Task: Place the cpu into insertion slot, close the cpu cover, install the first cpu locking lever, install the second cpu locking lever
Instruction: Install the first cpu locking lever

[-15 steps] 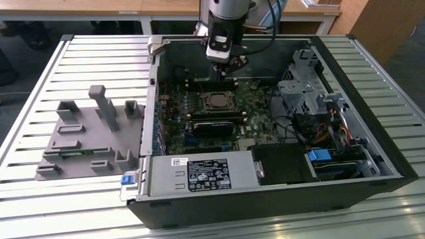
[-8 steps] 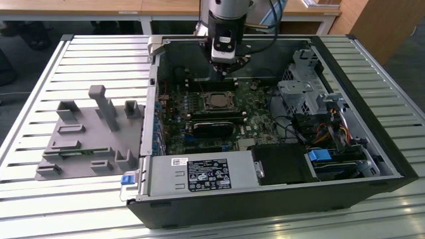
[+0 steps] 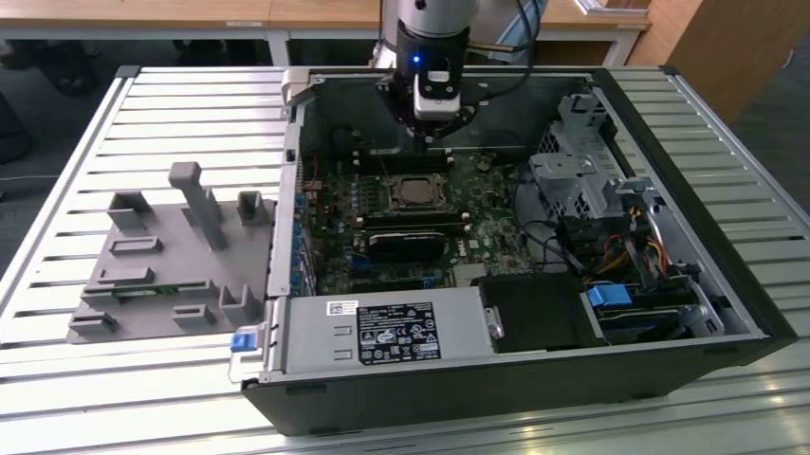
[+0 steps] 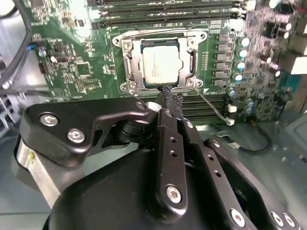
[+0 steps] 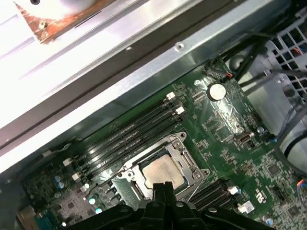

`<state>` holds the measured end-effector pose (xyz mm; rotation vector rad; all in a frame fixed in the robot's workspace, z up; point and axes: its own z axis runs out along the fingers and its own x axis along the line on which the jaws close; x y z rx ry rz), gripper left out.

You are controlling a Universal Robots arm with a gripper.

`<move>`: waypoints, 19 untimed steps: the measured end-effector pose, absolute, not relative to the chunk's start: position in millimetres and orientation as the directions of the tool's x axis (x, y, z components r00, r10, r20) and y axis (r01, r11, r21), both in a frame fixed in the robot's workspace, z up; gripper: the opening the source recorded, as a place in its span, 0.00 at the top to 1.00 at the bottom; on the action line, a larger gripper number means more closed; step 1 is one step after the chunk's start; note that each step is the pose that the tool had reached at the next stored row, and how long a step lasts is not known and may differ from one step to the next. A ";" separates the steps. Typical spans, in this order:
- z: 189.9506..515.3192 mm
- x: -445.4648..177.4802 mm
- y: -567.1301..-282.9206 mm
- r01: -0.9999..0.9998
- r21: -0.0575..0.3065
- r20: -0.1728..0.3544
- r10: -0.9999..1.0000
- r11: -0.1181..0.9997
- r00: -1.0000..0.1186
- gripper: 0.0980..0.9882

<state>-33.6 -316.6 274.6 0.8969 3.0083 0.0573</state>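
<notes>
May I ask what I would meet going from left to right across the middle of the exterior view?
A grey plastic holder → the cpu → the silver drive cage → the black case wall.

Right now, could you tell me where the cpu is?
In the second wrist view, the cpu sits in the insertion slot between memory slots, just beyond the pincer.

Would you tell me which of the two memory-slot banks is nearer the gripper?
The bank by the case wall, just beside the gripper in the second wrist view; the other bank lies beyond the cpu.
</notes>
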 end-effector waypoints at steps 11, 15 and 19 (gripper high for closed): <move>274.6 -33.6 -316.6 0.371 0.035 0.009 0.371 0.928 -0.929 0.99; 274.5 -33.6 -316.6 0.302 0.035 0.009 0.301 0.953 -0.953 0.99; 274.5 -33.6 -316.6 0.232 0.035 0.009 0.232 0.972 -0.973 0.99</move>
